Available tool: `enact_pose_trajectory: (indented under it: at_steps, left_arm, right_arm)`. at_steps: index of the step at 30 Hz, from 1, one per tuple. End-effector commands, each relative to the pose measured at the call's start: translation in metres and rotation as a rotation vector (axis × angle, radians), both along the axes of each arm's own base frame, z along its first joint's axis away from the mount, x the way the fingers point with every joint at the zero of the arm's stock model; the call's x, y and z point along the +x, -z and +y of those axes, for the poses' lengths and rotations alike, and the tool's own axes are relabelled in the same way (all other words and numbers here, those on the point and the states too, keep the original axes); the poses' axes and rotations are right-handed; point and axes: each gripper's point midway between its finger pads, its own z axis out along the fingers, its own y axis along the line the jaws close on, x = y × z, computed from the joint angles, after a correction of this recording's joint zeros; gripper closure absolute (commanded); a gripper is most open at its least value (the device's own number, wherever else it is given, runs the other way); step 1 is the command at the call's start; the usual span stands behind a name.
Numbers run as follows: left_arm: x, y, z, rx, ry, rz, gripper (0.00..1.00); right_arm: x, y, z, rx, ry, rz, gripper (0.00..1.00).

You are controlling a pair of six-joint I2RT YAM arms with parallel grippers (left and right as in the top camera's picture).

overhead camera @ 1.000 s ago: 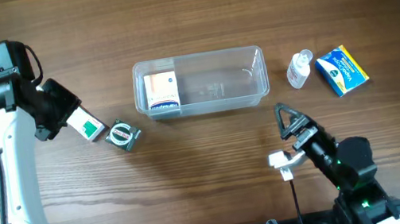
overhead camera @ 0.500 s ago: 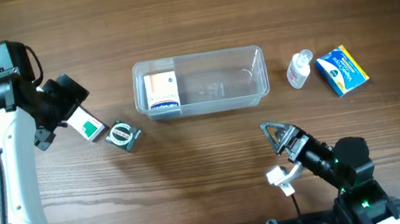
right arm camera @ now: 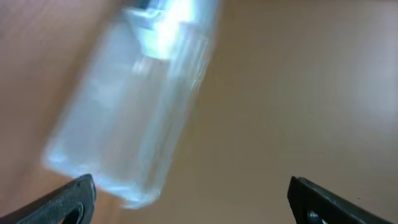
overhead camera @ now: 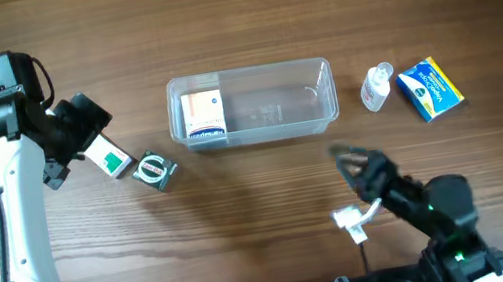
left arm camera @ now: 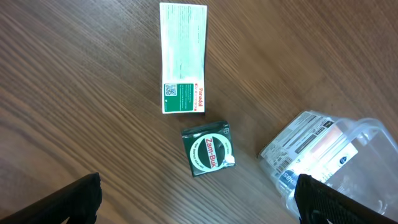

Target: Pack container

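Note:
The container [overhead camera: 266, 104] is a clear tub at the table's centre back. A blue-and-white box [overhead camera: 204, 116] stands in its left end. In the right wrist view the container [right arm camera: 140, 106] is a blur at the upper left. It also shows at the lower right of the left wrist view [left arm camera: 339, 149]. My left gripper [overhead camera: 87, 139] is open and empty above a white-and-green box [left arm camera: 183, 59] and a green Zam-Buk tin [left arm camera: 208, 151]. My right gripper [overhead camera: 351, 164] is open, empty and blurred in front of the container.
A small clear bottle [overhead camera: 377, 88] and a blue-and-yellow box [overhead camera: 431, 89] lie to the right of the container. The white-and-green box [overhead camera: 109, 159] and the tin [overhead camera: 155, 170] lie to its left. Black fixtures line the front table edge.
My right gripper has swung to the left in front of the container and is blurred with motion now. My left wrist turned slightly a second ago and then stayed still.

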Motion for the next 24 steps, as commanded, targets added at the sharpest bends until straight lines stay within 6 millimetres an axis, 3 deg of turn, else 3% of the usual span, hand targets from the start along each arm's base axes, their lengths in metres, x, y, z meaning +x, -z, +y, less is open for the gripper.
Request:
enact_pose_trajectory:
  at_steps: [1,4,6,8,12,14,15,18,19,24]
  left_arm:
    - [0.000,0.003,0.000,-0.010,-0.001,0.007,0.00]
    - [0.000,0.003,0.000,-0.010,-0.001,0.007,0.00]
    - [0.000,0.003,0.000,-0.010,-0.001,0.008,0.00]
    - [0.000,0.003,0.000,-0.010,-0.001,0.008,0.00]
    - [-0.002,0.003,-0.001,-0.011,-0.001,0.016,0.00]
    - [-0.002,0.003,-0.001,-0.011,-0.001,0.018,0.00]
    - [-0.003,0.003,-0.001,-0.011,-0.001,0.019,0.00]
    - [-0.002,0.003,-0.001,-0.012,-0.001,0.017,0.00]
    - [-0.002,0.003,-0.001,-0.011,-0.001,0.017,0.00]
    - [-0.003,0.003,-0.001,-0.011,-0.001,0.019,0.00]
  right_arm:
    - [-0.002,-0.057,0.001,0.607,-0.018,0.263,0.00]
    - [-0.006,-0.115,-0.016,1.015,-0.070,0.303,0.00]
    - [-0.009,-0.137,-0.029,1.161,-0.089,0.280,0.00]
    - [-0.017,-0.154,-0.033,1.167,-0.121,0.187,0.00]
    - [-0.026,-0.167,-0.036,0.974,-0.078,-0.079,0.00]
    - [-0.038,-0.186,-0.043,1.040,-0.117,-0.141,0.00]
    - [-0.040,-0.194,-0.052,1.142,-0.128,-0.122,0.00]
    - [-0.030,-0.212,-0.103,1.724,-0.168,0.076,0.00]
    - [-0.026,-0.214,-0.112,1.845,-0.186,0.130,0.00]
    - [-0.010,-0.249,-0.111,1.891,-0.107,0.235,0.00]
